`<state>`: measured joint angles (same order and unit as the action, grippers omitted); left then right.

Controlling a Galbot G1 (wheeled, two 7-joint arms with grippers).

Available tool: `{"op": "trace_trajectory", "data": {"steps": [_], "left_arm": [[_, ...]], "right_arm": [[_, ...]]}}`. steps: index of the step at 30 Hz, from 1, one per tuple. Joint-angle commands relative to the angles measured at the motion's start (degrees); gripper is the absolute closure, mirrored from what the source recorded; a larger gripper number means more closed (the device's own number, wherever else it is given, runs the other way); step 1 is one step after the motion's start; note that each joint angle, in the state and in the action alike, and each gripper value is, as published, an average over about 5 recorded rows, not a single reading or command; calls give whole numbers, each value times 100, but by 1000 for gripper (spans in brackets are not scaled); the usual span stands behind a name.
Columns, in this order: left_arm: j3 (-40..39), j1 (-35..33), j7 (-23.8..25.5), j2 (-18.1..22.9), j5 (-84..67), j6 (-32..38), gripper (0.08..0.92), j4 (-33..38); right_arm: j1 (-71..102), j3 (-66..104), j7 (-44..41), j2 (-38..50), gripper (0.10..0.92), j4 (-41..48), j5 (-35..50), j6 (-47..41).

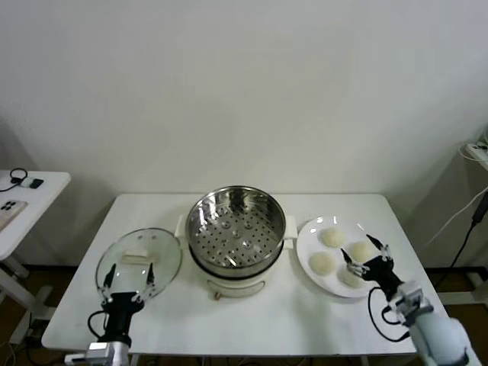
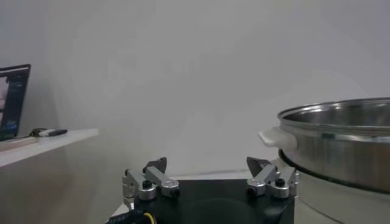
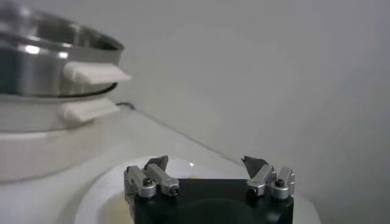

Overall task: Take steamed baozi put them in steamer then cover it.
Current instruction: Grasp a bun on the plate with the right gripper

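The steamer [image 1: 236, 229], a shiny steel pot with a perforated tray on a white base, stands mid-table and is empty. Several off-white baozi lie on a white plate [image 1: 306, 244] to its right: one at the back [image 1: 332, 237], one on the left [image 1: 322, 263], one at the front [image 1: 351, 277] and one on the right [image 1: 362, 250]. My right gripper [image 1: 366, 254] is open and hovers well above the plate. In the right wrist view the gripper [image 3: 205, 162] is open and empty, with the steamer [image 3: 42, 67] beyond. My left gripper [image 1: 130, 276] is open at the near edge of the glass lid [image 1: 139, 258].
The glass lid with its white handle lies flat to the left of the steamer. A small side table [image 1: 23, 202] with a phone and cable stands at far left. The left wrist view shows the steamer's wall [image 2: 341, 140] and open gripper [image 2: 207, 163].
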<state>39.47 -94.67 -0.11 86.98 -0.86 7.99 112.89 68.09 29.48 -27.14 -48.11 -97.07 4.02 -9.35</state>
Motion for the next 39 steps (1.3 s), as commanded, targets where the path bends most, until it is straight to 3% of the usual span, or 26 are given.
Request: {"op": "trace_trajectory", "data": {"steps": [1, 8, 17, 28, 39], "left_arm": [[-39, -31, -41, -35, -13, 41, 177, 8], [-39, -51, -95, -63, -34, 70, 177, -23], [-30, -11, -129, -99, -113, 26, 177, -47], [49, 82, -196, -145, -256, -82, 177, -71], [87, 187, -237, -198, -306, -197, 177, -92]], "right_arm": [[-2509, -2084, -1906, 1996, 203, 996, -332, -608], [-5138, -4807, -3035, 2112, 203, 2074, -726, -261], [-7627, -7924, -3595, 1389, 203, 3464, -687, 63], [-8081, -8530, -3690, -242, 203, 5127, -696, 296], [-7715, -8419, -3628, -908, 203, 5789, -600, 418]]}}
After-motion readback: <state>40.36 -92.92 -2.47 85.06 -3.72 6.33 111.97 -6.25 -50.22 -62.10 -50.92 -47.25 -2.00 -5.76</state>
